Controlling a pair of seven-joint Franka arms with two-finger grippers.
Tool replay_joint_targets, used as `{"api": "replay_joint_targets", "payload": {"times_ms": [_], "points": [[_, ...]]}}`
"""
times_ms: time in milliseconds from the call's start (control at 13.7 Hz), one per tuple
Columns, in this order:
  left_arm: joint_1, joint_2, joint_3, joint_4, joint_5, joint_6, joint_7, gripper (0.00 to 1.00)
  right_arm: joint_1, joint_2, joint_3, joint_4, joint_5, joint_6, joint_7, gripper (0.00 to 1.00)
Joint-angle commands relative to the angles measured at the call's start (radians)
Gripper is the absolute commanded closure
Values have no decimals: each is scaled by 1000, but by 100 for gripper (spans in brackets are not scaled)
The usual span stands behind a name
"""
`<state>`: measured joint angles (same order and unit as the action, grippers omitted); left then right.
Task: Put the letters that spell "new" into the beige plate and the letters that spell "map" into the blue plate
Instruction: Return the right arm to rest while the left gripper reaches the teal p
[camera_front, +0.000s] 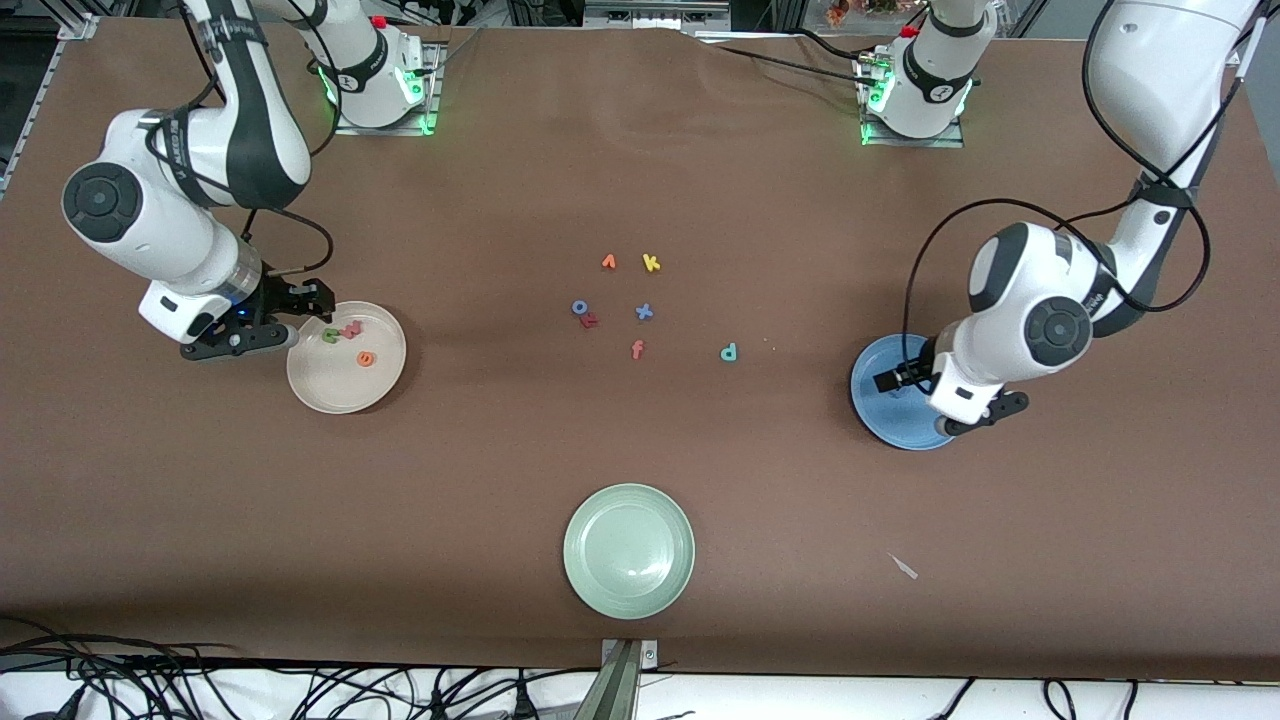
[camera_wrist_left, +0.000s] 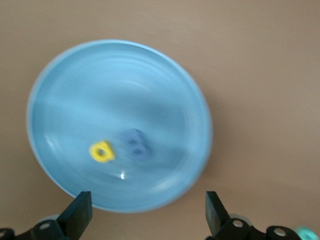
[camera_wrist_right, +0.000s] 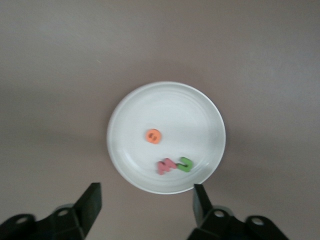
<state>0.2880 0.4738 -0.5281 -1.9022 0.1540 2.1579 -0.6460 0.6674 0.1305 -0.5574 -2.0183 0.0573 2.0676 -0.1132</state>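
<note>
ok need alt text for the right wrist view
Looking down on the beige plate holding three foam letters: orange e, pinkish-red w and green n. The open right gripper hangs above the plate's edge.

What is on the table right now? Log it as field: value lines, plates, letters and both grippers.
beige plate: holds green n, pinkish-red w, orange e
blue plate: holds yellow a and blue m
teal d: on the table, not yet in the blue plate
pale green plate: nearest the front camera, holds nothing
loose letters at mid-table: yellow k, orange f, blue x
left gripper: open, over the blue plate
right gripper: open, over the beige plate's edge
</note>
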Motion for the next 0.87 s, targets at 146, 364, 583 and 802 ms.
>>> {"api": "replay_joint_targets", "payload": {"times_ms": [146, 364, 583, 802], "points": [[-48, 0, -89, 38, 27, -32, -17, 0, -2, -9, 13, 324, -2, -363, 32, 6], [-197, 42, -69, 84, 27, -12, -186, 0, -2, -11, 14, 414, -4, -466, 33, 2], [-250, 89, -73, 91, 83, 13, -261, 0, -2, -9, 17, 414, -22, -462, 33, 1], [-291, 132, -76, 91, 130, 88, -62, 0, 3, -3, 24, 423, -21, -449, 35, 0]]}}
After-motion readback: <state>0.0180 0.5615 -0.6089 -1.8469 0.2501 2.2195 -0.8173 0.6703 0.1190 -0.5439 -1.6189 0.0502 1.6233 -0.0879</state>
